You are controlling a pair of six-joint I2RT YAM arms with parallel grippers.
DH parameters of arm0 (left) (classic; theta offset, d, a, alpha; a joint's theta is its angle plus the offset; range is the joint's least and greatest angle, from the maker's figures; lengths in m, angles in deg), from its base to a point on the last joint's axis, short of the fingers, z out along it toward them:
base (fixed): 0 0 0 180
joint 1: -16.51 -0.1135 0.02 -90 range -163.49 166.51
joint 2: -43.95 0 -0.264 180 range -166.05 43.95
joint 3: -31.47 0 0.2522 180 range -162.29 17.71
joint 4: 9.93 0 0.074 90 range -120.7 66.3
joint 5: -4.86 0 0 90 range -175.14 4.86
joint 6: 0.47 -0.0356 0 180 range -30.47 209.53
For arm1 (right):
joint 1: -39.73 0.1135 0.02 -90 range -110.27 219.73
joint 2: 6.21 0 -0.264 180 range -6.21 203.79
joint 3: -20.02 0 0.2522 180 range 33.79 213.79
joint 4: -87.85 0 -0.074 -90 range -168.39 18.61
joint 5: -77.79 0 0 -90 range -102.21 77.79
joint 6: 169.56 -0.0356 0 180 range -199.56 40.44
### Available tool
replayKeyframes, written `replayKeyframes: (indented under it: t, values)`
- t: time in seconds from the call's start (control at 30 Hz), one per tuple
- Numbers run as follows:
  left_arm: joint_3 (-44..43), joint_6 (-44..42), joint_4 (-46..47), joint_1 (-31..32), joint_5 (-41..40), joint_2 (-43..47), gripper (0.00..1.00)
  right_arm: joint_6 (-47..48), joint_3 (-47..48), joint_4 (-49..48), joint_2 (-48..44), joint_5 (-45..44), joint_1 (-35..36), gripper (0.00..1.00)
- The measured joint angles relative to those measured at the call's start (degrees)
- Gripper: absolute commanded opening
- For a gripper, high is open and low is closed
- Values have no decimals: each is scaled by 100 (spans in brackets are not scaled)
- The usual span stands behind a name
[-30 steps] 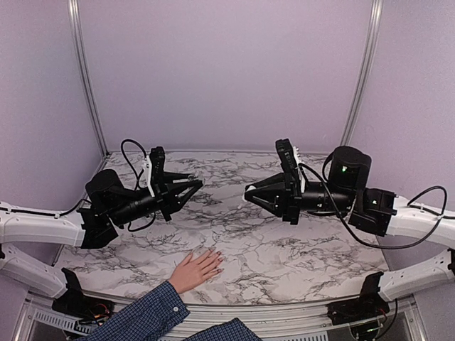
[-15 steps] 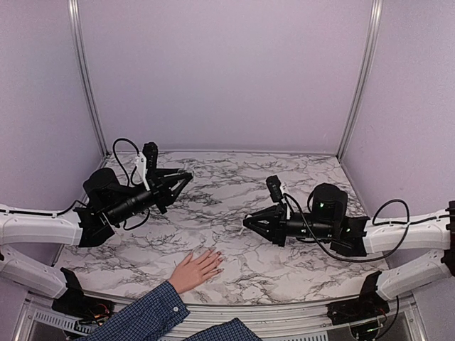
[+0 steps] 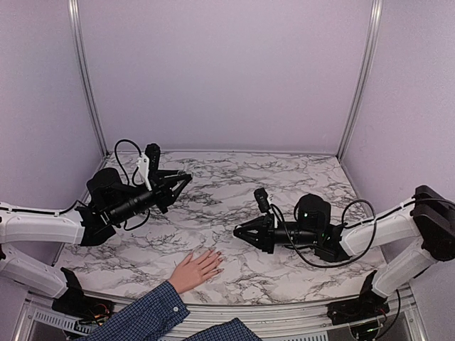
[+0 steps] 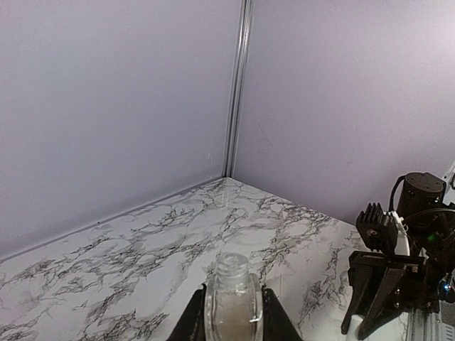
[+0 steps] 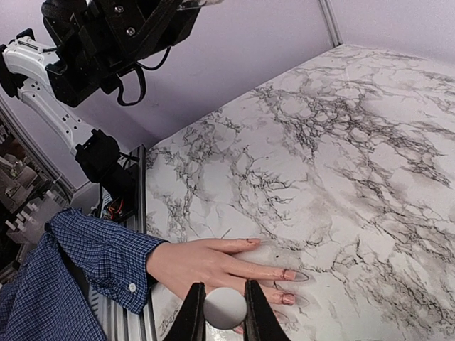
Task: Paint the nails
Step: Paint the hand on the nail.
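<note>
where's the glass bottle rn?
Left wrist view: the clear glass bottle is gripped in the left gripper. In the top view that gripper is over the table's left side, beyond the human hand.

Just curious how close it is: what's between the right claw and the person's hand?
Nothing but bare marble table between the right claw and the hand, as the overhead view shows.

I'm seeing bare table (image 3: 227,174) stretching between left arm (image 3: 43,226) and right arm (image 3: 373,231); a hand (image 3: 195,268) is lying flat, blocking the near edge.
</note>
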Motion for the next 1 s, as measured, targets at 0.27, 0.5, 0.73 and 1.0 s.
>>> replayKeyframes:
  t: [0.27,0.5,0.73,1.0]
  values:
    - [-2,0,-31,-66,-2,-85,0,-153,-17,-721,811,221,-177,0]
    - [-7,-4,-31,-90,-39,-254,0,-400,4,-1309,1268,404,-205,0]
    - [-9,-17,-33,-103,-37,-319,0,-540,48,-1456,1690,389,-205,0]
    - [-9,-20,-31,-122,-37,-339,0,-605,70,-1707,1908,361,-205,0]
